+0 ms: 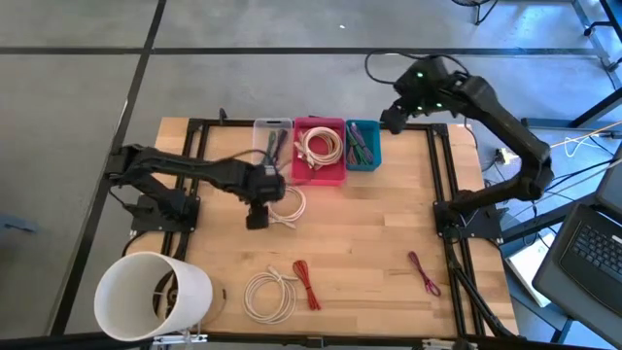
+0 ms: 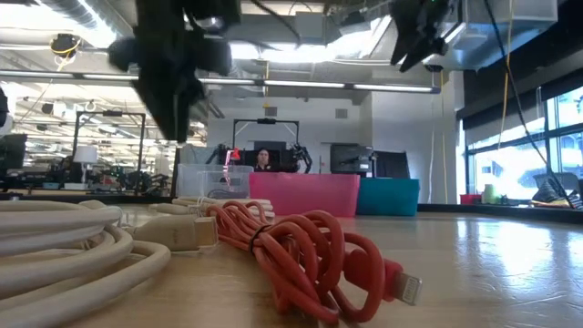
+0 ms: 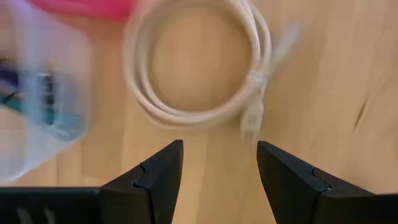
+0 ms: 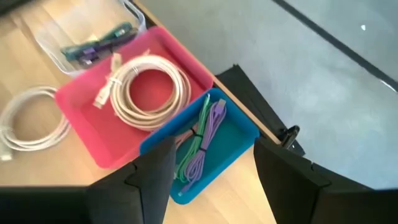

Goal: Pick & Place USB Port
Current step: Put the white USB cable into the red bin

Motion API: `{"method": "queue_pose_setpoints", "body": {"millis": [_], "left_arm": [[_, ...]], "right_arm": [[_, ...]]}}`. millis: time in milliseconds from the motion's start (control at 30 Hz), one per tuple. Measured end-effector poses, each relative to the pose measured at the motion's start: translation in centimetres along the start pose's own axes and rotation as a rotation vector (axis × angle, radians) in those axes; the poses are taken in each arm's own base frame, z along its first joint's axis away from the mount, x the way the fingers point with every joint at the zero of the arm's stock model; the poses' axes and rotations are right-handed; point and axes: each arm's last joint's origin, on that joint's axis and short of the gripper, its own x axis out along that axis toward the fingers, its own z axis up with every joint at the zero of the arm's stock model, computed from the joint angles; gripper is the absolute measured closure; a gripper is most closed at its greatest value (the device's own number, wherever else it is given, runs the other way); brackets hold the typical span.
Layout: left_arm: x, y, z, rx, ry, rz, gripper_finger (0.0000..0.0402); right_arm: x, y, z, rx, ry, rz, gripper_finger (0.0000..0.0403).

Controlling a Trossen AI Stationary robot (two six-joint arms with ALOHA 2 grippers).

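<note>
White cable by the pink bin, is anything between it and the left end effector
Nothing visible. The left end effector hangs open just above the coiled white cable, with only bare table between them. The clear bin sits off to one side of it, the pink bin just beyond.

The clear bin (image 3: 37, 99) is blurred in the left wrist view, its contents unreadable. In the low view, both arms' upper parts are cut off, and the white bucket (image 1: 151, 297) is wholly in frame in the high view.

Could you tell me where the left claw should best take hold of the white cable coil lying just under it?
Come straight down with the open left claw onto the white coil's tied side by its plug: the strands are bundled there and lie flat on the table.
</note>
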Motion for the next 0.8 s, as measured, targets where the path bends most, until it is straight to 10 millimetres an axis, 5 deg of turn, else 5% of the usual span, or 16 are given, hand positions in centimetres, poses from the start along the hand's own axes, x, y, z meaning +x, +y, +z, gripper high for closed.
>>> {"method": "queue_pose_setpoints", "body": {"millis": [300,600,700,800], "left_arm": [[6.7,-1.5,0.9,0.320,0.135,0.010,0.0204],[10.4,-2.2,2.0,0.362,0.154,-0.050,0.0210],[10.9,-2.3,1.9,0.347,0.169,-0.066,0.0247],[10.9,-2.5,1.8,0.314,0.174,-0.098,0.0326]], "right_arm": [[-2.7,0.4,-1.0,0.016,-0.042,0.011,0.0183],[-2.7,0.4,-1.2,0.032,-0.025,0.010,0.0183],[-2.7,0.4,-1.2,0.032,-0.025,0.010,0.0183],[-2.7,0.4,-1.2,0.012,-0.026,0.008,0.0183]]}}
